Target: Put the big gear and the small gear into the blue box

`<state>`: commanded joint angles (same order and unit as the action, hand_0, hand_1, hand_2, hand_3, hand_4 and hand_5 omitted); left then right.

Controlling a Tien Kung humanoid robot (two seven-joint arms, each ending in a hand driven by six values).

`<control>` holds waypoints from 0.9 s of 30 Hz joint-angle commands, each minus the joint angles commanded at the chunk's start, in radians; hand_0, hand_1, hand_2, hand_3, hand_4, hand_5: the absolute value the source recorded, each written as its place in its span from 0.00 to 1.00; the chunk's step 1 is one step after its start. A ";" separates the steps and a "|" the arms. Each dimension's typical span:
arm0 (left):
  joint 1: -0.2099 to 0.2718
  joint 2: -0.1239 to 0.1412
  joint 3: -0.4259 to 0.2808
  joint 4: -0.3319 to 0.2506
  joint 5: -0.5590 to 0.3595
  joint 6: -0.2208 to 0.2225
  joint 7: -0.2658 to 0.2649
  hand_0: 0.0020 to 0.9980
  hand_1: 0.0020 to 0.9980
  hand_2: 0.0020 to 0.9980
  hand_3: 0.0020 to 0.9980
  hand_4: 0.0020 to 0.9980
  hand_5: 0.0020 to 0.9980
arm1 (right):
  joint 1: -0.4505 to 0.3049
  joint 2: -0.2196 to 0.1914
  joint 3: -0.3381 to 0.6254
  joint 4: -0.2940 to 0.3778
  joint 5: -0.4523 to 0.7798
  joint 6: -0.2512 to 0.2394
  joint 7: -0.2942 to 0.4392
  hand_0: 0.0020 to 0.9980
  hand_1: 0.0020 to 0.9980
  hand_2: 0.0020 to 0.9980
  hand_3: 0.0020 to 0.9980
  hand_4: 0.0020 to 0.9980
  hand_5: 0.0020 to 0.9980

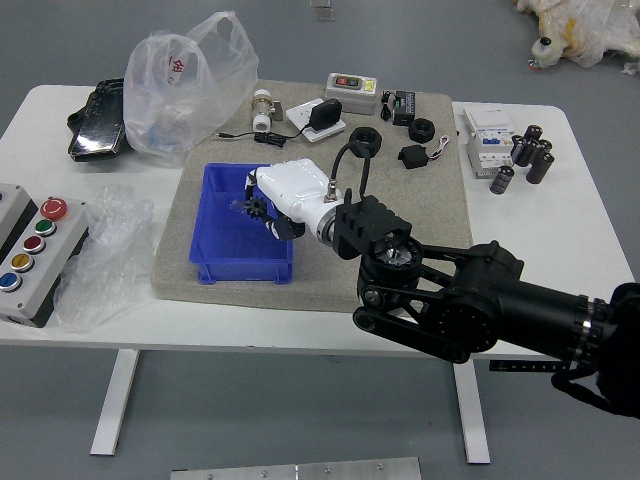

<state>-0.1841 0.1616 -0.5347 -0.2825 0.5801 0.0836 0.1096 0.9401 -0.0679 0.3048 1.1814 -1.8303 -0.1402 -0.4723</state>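
A dark gear (257, 208) is at the right hand (283, 207), over the inside of the blue box (243, 270), left of the frame's centre. I cannot tell if the hand grips the gear or is already open. Beside the gear, a small grey thing (238, 206) shows, too unclear to name. The box stands on a grey mat (345, 278), which lies on the white tabletop (100, 333). Around the tabletop is grey floor (300, 410).
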 joint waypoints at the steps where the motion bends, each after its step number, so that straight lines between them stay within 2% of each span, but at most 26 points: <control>1: 0.000 0.001 0.001 0.000 -0.001 0.000 -0.001 0.69 0.41 0.52 0.74 0.68 0.30 | 0.000 -0.002 0.002 -0.002 0.003 0.005 -0.004 0.10 0.15 0.19 0.79 0.88 0.17; 4: 0.000 0.003 0.002 0.000 -0.002 0.000 -0.001 0.69 0.41 0.52 0.74 0.68 0.30 | -0.002 -0.005 0.005 -0.006 0.009 0.017 -0.015 0.10 0.15 0.19 0.79 0.88 0.17; 5: 0.000 0.003 0.001 0.000 -0.001 0.000 0.000 0.69 0.41 0.52 0.74 0.68 0.30 | -0.004 -0.005 0.006 -0.006 0.010 0.017 -0.018 0.10 0.14 0.19 0.82 0.91 0.21; 8: -0.001 0.002 -0.002 0.000 0.002 0.000 0.001 0.69 0.41 0.52 0.74 0.68 0.30 | -0.007 -0.007 0.008 -0.007 0.009 0.008 -0.026 0.10 0.14 0.19 0.82 0.91 0.21; 12: -0.002 -0.002 0.004 -0.001 -0.003 0.000 -0.001 0.69 0.41 0.52 0.74 0.68 0.30 | -0.015 -0.026 0.041 -0.006 -0.003 0.014 -0.051 0.10 0.15 0.19 0.81 0.93 0.23; 19: 0.005 0.000 -0.004 -0.001 0.003 0.000 0.003 0.69 0.41 0.52 0.74 0.68 0.30 | -0.033 -0.104 0.151 -0.011 0.009 0.147 -0.168 0.10 0.15 0.19 0.80 0.92 0.23; 24: 0.005 0.001 0.003 -0.001 -0.005 0.001 0.000 0.69 0.41 0.52 0.74 0.68 0.29 | -0.052 -0.133 0.167 -0.040 0.052 0.242 -0.173 0.11 0.15 0.19 0.81 0.93 0.23; 27: 0.003 -0.001 0.016 -0.001 -0.018 0.000 -0.009 0.69 0.41 0.52 0.74 0.68 0.29 | -0.054 -0.139 0.155 -0.052 0.072 0.265 -0.173 0.11 0.15 0.19 0.81 0.93 0.23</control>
<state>-0.1810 0.1604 -0.5191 -0.2835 0.5625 0.0837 0.1005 0.8864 -0.2068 0.4601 1.1294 -1.7580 0.1250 -0.6454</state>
